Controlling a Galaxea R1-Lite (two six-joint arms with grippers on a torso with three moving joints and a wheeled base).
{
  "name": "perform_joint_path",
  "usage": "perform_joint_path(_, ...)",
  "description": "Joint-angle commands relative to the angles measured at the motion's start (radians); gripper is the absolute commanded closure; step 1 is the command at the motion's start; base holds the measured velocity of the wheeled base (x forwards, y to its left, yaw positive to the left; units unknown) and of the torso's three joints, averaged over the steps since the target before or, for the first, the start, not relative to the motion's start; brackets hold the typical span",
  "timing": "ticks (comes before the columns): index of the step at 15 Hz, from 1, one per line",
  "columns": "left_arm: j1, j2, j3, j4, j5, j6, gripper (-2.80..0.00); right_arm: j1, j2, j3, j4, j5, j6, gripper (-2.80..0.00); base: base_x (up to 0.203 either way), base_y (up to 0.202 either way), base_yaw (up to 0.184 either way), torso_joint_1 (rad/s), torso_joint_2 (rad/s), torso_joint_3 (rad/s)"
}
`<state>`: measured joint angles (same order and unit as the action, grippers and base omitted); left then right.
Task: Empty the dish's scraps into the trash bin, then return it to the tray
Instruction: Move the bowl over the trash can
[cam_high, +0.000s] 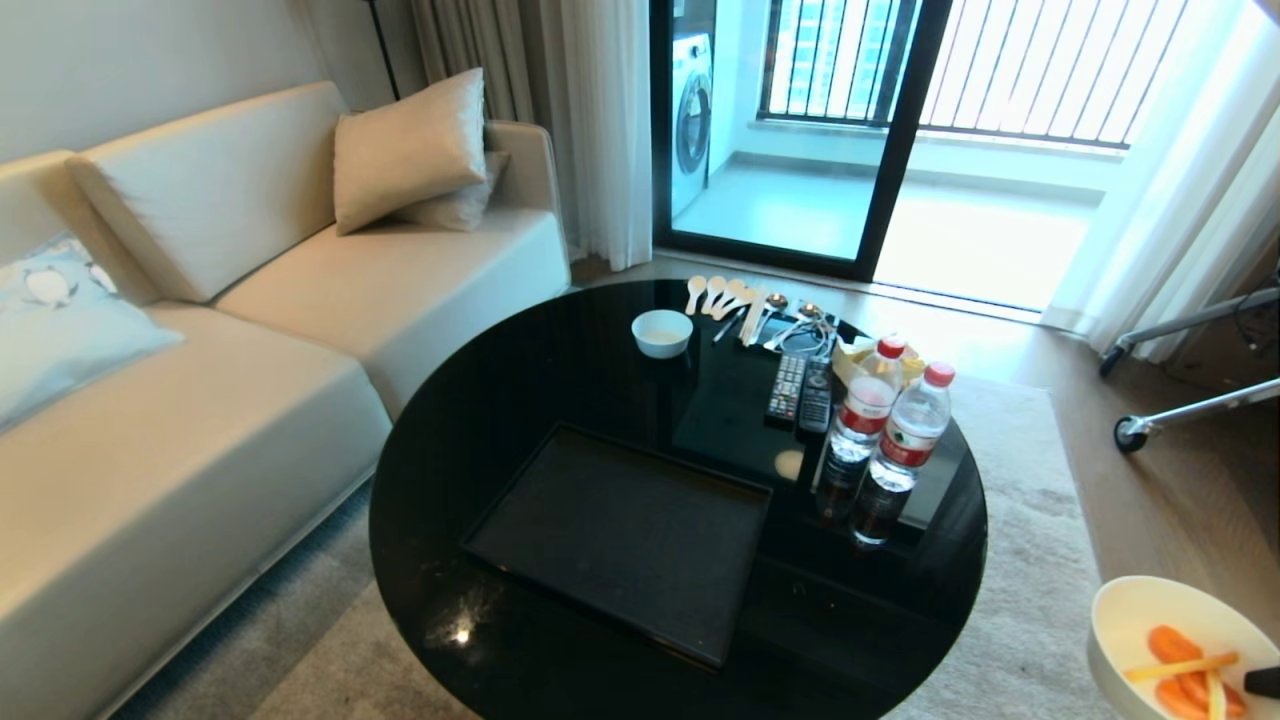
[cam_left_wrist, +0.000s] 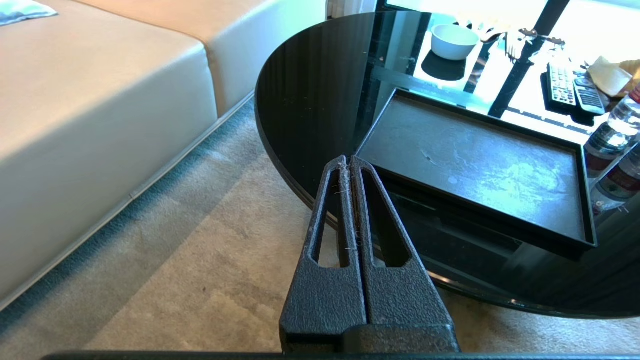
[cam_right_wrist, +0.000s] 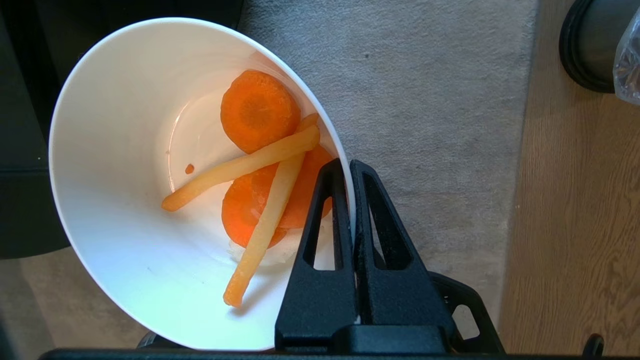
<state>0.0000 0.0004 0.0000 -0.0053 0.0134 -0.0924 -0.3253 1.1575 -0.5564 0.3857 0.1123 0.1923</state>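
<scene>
Off the counter's right edge: the dish (cam_right_wrist: 125, 165) hangs over the carpet (cam_right_wrist: 425, 100), clear of the counter (cam_high: 560, 380).
Right gripper: the right gripper (cam_right_wrist: 349, 172) is clamped on the dish's rim, one finger inside the wall and one outside.
Scraps: the scraps (cam_right_wrist: 260, 170), carrot slices and pale strips, lie low in the dish, which looks tilted.
Bin: what appears to be the bin (cam_right_wrist: 592, 47) shows only as a dark base and a bit of plastic bag at the corner of the right wrist view, on the wood floor (cam_right_wrist: 570, 225) well apart from the dish; I cannot tell its opening.
Tray: the tray (cam_high: 625, 535) sits bare on the counter near the front edge.
Left gripper: the left gripper (cam_left_wrist: 350, 165) hangs parked beside the counter, fingers together and holding nothing.
Risk, spill: a thin rim pinch could let the glossy dish swing or slip, dropping scraps on the carpet short of the bin.
Risk, miss: tipping before the dish is over the bin's mouth would scatter food on the floor.
Risk, return: the bottles (cam_high: 890, 420) stand close to the tray's right side and could be knocked.
</scene>
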Motion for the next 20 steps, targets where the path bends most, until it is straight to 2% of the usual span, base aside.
perform_joint_path(1, 0.0, 0.0, 0.0, -0.001, 0.0, -0.001, 0.0, 0.025, -0.095, 0.009, 0.016, -0.007, -0.003, 0.0, 0.0, 0.0, 0.0, 0.0, 0.0, 0.0)
perform_joint_path(3, 0.0, 0.0, 0.0, -0.001, 0.0, -0.001, 0.0, 0.057, -0.092, -0.01, 0.022, -0.04, -0.002, 0.0, 0.0, 0.0, 0.0, 0.0, 0.0, 0.0)
perform_joint_path(6, 0.0, 0.0, 0.0, -0.001, 0.0, -0.001, 0.0, 0.152, -0.061, -0.017, 0.018, -0.049, -0.002, 0.0, 0.0, 0.0, 0.0, 0.0, 0.0, 0.0)
perform_joint_path(9, 0.0, 0.0, 0.0, -0.001, 0.0, -0.001, 0.0, 0.227, 0.009, -0.041, 0.012, -0.095, -0.001, 0.0, 0.0, 0.0, 0.0, 0.0, 0.0, 0.0)
perform_joint_path(14, 0.0, 0.0, 0.0, -0.001, 0.0, -0.001, 0.0, 0.233, 0.018, -0.017, 0.007, -0.089, 0.013, 0.0, 0.0, 0.0, 0.0, 0.0, 0.0, 0.0)
perform_joint_path(17, 0.0, 0.0, 0.0, -0.001, 0.0, -0.001, 0.0, 0.216, 0.011, -0.01, 0.014, -0.051, 0.014, 0.0, 0.0, 0.0, 0.0, 0.0, 0.0, 0.0)
perform_joint_path(20, 0.0, 0.0, 0.0, -0.001, 0.0, -0.001, 0.0, 0.215, 0.008, -0.016, 0.01, -0.053, 0.052, 0.0, 0.0, 0.0, 0.0, 0.0, 0.0, 0.0)
